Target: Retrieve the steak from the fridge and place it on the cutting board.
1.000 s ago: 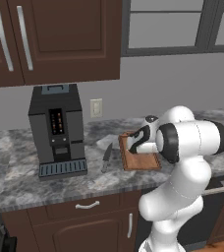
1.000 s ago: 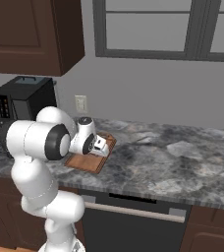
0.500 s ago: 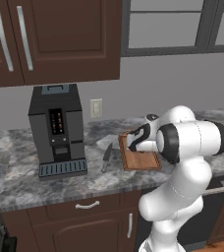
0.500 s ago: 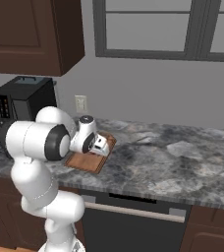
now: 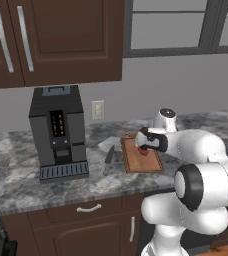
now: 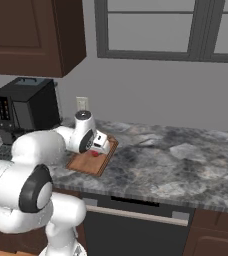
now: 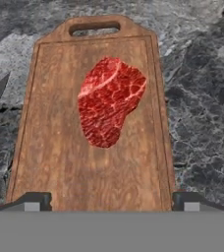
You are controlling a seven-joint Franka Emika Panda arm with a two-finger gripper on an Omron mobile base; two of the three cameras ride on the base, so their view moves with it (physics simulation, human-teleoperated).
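Observation:
The steak (image 7: 110,101), a flat bright-red marbled piece, lies on the middle of the reddish-brown cutting board (image 7: 50,147), free of any grip. My gripper (image 7: 111,202) hovers just over the board's near end, open. Its two fingertips (image 7: 33,201) stand wide, one at each long edge of the board. From the left base view the gripper (image 5: 142,147) points down at the steak (image 5: 143,150) on the cutting board (image 5: 147,162). From the right base view the steak (image 6: 95,153) shows just under the hand on the cutting board (image 6: 86,164). The fridge is out of view.
A knife (image 5: 108,160) lies on the grey marbled counter (image 5: 16,165) just left of the board. A black coffee machine (image 5: 58,132) stands further left. Dark cabinets (image 5: 56,35) hang above, and a window (image 5: 186,25) sits behind the counter.
The jaws have spread wide and the steak now lies loose on the board. The arm has clearly moved.

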